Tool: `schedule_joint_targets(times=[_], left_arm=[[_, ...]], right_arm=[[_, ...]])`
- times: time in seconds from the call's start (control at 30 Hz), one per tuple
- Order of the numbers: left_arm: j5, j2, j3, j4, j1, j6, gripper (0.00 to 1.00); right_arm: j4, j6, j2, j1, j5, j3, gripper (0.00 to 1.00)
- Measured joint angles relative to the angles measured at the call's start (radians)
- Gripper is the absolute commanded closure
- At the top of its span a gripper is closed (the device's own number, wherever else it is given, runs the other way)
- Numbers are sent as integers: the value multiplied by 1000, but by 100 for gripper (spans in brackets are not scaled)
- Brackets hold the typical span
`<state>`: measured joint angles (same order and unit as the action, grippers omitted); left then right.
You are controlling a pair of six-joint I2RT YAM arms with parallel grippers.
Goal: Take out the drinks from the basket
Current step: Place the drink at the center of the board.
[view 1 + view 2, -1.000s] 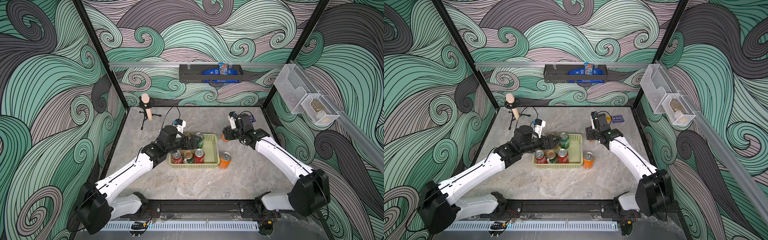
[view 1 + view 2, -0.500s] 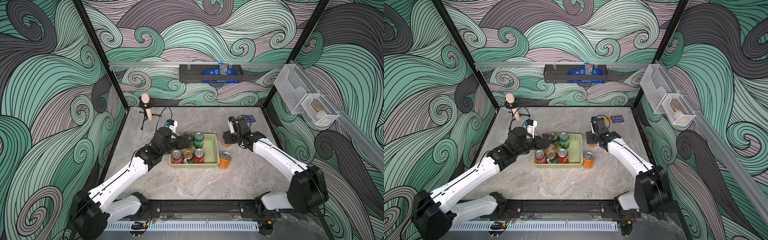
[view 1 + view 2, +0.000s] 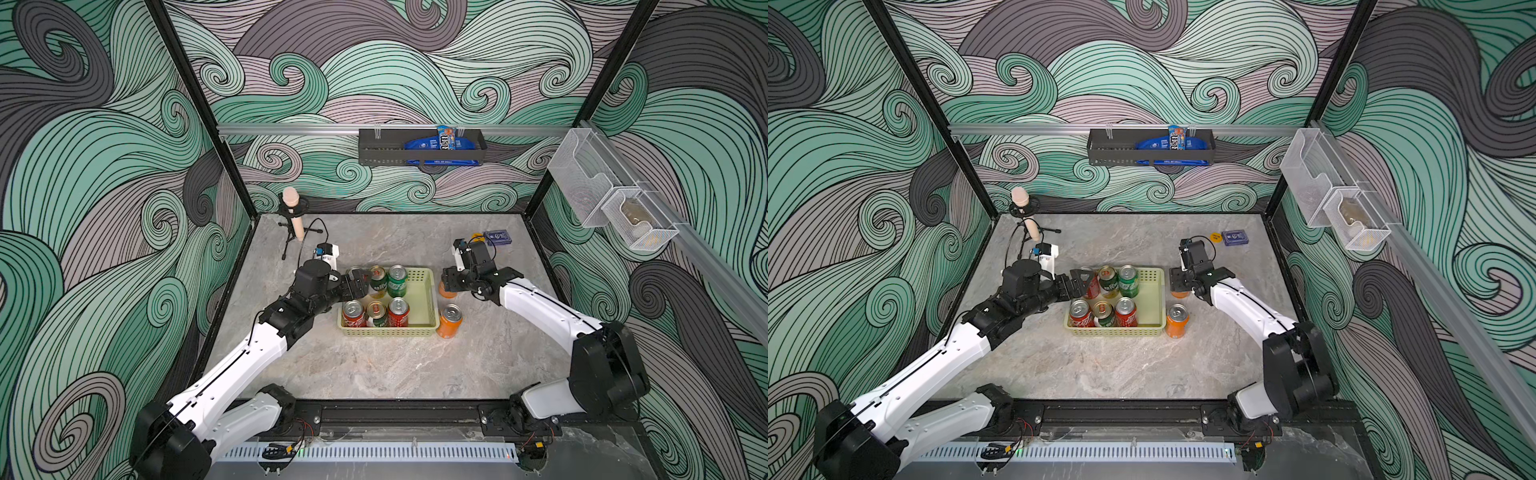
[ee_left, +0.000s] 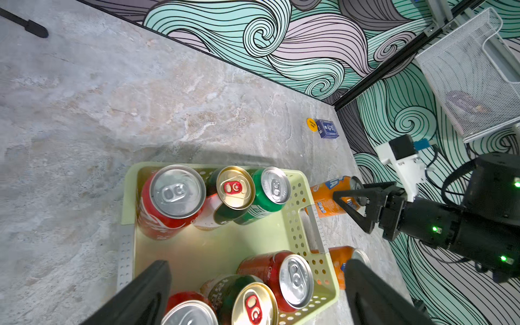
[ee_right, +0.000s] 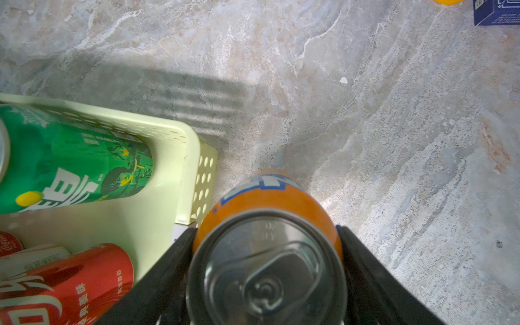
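Note:
The pale yellow-green basket (image 3: 428, 301) (image 3: 1152, 307) holds several upright drinks. A red can (image 4: 171, 202), a dark green-and-white can (image 3: 377, 281) and a bright green can (image 3: 397, 281) form the back row. Two red cans (image 3: 353, 313) (image 3: 398, 311) flank a dark green one (image 3: 376, 313) in front. An orange can (image 3: 450, 321) stands on the table right of the basket. My right gripper (image 5: 266, 270) (image 3: 451, 282) is shut on a second orange can (image 5: 267, 202) just beyond the basket's right end. My left gripper (image 4: 259, 292) (image 3: 360, 284) is open over the basket's left end, holding nothing.
A microphone on a small tripod (image 3: 294, 216) stands at the back left. A blue card box (image 3: 498, 238) and a yellow disc (image 3: 1215, 237) lie at the back right. A black wall rack (image 3: 419, 146) and white mesh bins (image 3: 615, 199) hang on the walls.
My right gripper has come down beside the basket's right end with the orange can. My left arm has drawn back slightly to the left, its gripper still open.

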<state>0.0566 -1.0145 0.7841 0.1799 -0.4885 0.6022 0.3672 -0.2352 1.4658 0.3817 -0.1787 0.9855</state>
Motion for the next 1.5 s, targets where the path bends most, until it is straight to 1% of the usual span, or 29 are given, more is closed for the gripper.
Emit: schedule_joint_targets(times=[0.23, 0.33, 0.67, 0.77, 0.9, 0.93, 1.2, 1.37, 1.5], left_arm=[[-2, 11, -17, 25, 97, -27, 1], [6, 18, -42, 26, 121, -34, 1], [35, 18, -61, 22, 129, -45, 1], [40, 17, -61, 23, 129, -55, 1], [43, 17, -61, 23, 129, -61, 1], [43, 17, -61, 23, 129, -61, 1], [45, 17, -61, 23, 129, -64, 1], [45, 19, -61, 30, 129, -64, 1], [45, 36, -61, 41, 129, -67, 1]], right_arm=[[-27, -10, 24, 18, 0, -11, 46], [-29, -13, 29, 23, -2, -17, 46], [-64, -22, 72, 55, -23, -21, 45], [-70, -26, 72, 61, -29, -24, 40], [-73, -32, 72, 64, -33, -26, 28], [-74, -34, 72, 65, -34, -26, 26], [-89, -39, 71, 68, -33, -29, 22], [-94, -40, 57, 69, -32, -31, 15], [-98, -41, 19, 69, -32, -31, 12]])
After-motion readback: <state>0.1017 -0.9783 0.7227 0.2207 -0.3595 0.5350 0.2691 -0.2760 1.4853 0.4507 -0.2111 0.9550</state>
